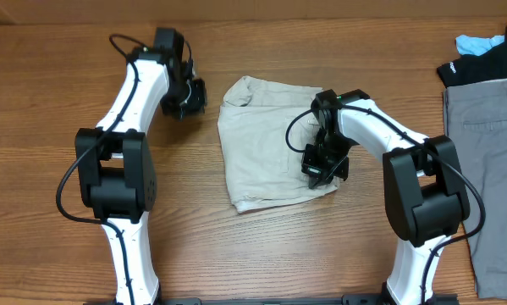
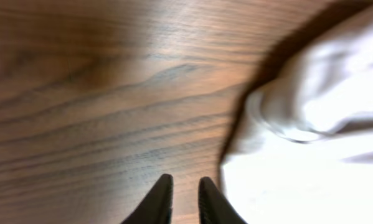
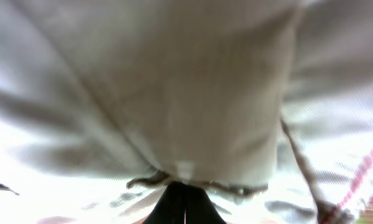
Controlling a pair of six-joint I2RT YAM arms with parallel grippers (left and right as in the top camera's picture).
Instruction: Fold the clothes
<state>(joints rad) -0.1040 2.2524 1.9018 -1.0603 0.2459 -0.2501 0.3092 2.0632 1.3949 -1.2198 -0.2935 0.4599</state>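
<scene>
The pale beige shorts point(image 1: 266, 140) lie folded into a rough rectangle in the middle of the wooden table. My right gripper point(image 1: 323, 167) sits over their right edge near the lower corner. In the right wrist view its fingers point(image 3: 185, 190) are pressed together on a hem of the beige cloth point(image 3: 174, 81), which fills the frame. My left gripper point(image 1: 190, 95) is just left of the shorts' upper left corner. In the left wrist view its fingers point(image 2: 185, 186) are a narrow gap apart over bare wood and hold nothing, with the shorts point(image 2: 311, 124) to their right.
A grey garment point(image 1: 490, 152) lies along the right edge of the table. A black cloth point(image 1: 477, 66) and a light blue item point(image 1: 477, 41) are at the far right corner. Bare wood point(image 1: 33, 102) stretches left of the arms.
</scene>
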